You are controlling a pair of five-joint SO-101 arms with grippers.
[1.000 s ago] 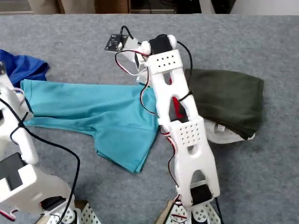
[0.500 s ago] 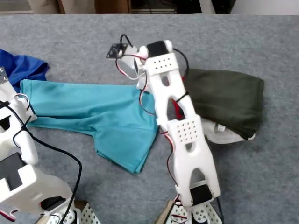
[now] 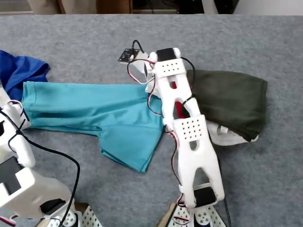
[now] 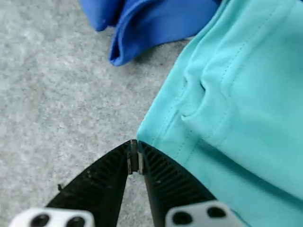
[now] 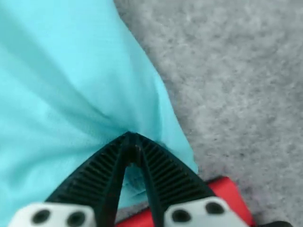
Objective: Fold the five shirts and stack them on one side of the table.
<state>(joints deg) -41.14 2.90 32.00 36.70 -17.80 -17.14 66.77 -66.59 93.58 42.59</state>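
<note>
A teal shirt (image 3: 94,113) lies stretched across the table's middle in the high view. My left gripper (image 4: 134,160) is shut on a hem corner of the teal shirt (image 4: 236,118) at its left end. My right gripper (image 5: 132,147) is shut on a pinch of the teal shirt (image 5: 61,94) at its right end, by the white right arm (image 3: 182,123). A crumpled blue shirt (image 3: 19,68) lies at the far left, just beyond the teal one, and appears as the blue shirt (image 4: 151,23) in the left wrist view. A folded dark green shirt (image 3: 232,99) rests on a white shirt (image 3: 225,135) at the right.
Red cloth (image 3: 178,109) shows under the right arm beside the green stack, and as a red edge (image 5: 222,189) in the right wrist view. Grey carpet-like table top (image 3: 255,42) stretches behind and to the front right. Both arm bases stand at the near edge.
The right arm has shifted a little to the right, pulling the teal shirt's right end with it. The left arm has drawn back toward the left edge, and the shirt lies straighter.
</note>
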